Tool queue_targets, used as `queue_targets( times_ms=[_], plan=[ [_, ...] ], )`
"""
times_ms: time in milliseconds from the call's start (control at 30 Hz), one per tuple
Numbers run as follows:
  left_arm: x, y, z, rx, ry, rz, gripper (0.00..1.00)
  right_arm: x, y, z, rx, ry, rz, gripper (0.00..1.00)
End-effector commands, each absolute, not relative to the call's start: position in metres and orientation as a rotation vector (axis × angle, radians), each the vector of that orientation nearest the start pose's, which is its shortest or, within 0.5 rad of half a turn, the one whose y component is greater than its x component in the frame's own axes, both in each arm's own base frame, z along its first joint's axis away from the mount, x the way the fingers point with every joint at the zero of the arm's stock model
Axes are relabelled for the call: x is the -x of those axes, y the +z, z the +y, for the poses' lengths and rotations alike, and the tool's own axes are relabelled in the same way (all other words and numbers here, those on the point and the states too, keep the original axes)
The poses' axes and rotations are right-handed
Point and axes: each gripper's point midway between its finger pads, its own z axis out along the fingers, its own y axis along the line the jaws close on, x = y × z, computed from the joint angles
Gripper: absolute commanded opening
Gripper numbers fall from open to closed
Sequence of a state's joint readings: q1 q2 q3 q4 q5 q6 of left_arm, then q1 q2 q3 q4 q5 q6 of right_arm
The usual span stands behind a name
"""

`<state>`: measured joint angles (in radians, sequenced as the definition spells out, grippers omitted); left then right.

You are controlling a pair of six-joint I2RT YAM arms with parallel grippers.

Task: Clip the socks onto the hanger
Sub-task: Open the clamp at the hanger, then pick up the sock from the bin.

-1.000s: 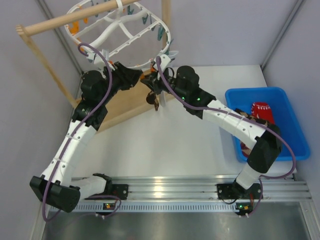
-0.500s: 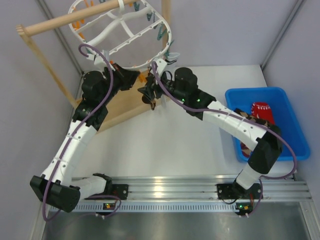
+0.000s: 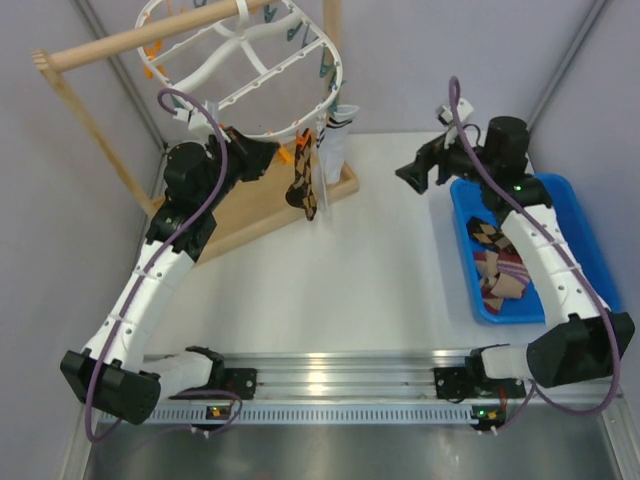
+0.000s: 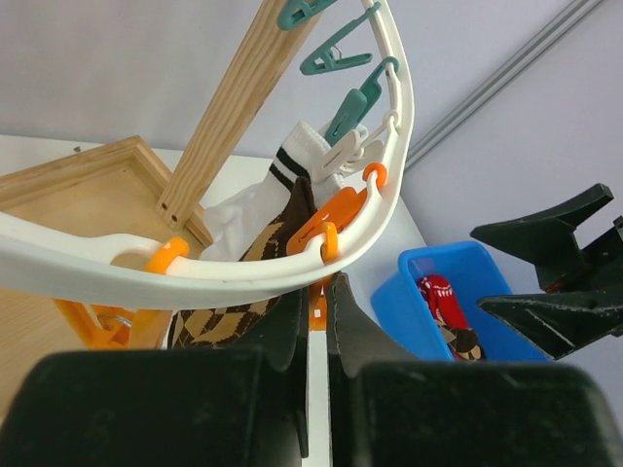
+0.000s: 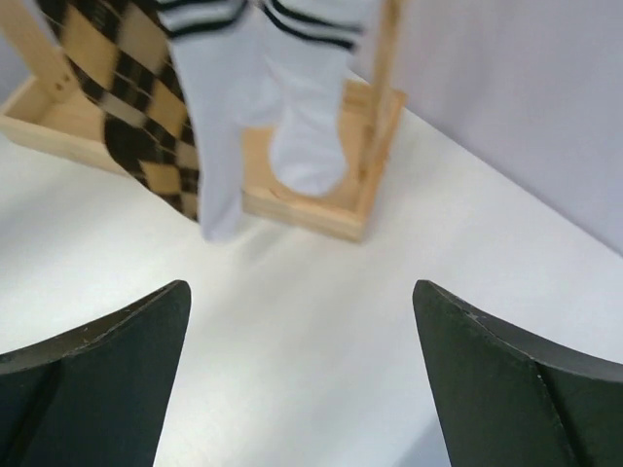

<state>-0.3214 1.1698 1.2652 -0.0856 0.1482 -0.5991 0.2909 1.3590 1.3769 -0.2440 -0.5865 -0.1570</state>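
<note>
Socks (image 4: 282,229) apparently on hanger (image 4: 58,258)

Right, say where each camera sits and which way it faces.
Top: above, behind the robot, facing down at the table; left arm, right arm show.
Left wrist: faces about level past the shut left claw to the hanger.
Right wrist: faces the hung white sock through the open right claw.
Both wrists share the diamond sock.

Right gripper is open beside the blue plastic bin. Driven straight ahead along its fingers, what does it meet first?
Nothing close: the right gripper faces bare white table. Farther on, probably the hanging white socks with dark cuff bands, then the wooden rack base; its downward tilt is hard to judge.
</note>
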Motion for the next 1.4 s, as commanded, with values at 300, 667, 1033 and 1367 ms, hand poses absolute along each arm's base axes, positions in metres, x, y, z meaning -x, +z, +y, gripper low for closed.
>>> queue_targets(
  times_ms=[300,667,1033,1367],
  plan=[
    [-0.360,0.433,-0.169,0.075,-0.837,1.515,0.00,-0.357,0.211,-0.032,0.899,0.372,2.105,0.79],
    [-0.360,0.433,-0.165,0.088,-0.832,1.511,0.00,-0.411,0.095,-0.082,1.053,0.256,2.268,0.67],
    [-0.361,0.424,-0.163,0.099,-0.820,1.541,0.00,-0.410,0.029,-0.075,1.166,0.194,2.318,0.64],
    [-0.360,0.422,-0.162,0.102,-0.827,1.545,0.00,-0.402,0.034,-0.081,1.162,0.181,2.336,0.06]
  ],
)
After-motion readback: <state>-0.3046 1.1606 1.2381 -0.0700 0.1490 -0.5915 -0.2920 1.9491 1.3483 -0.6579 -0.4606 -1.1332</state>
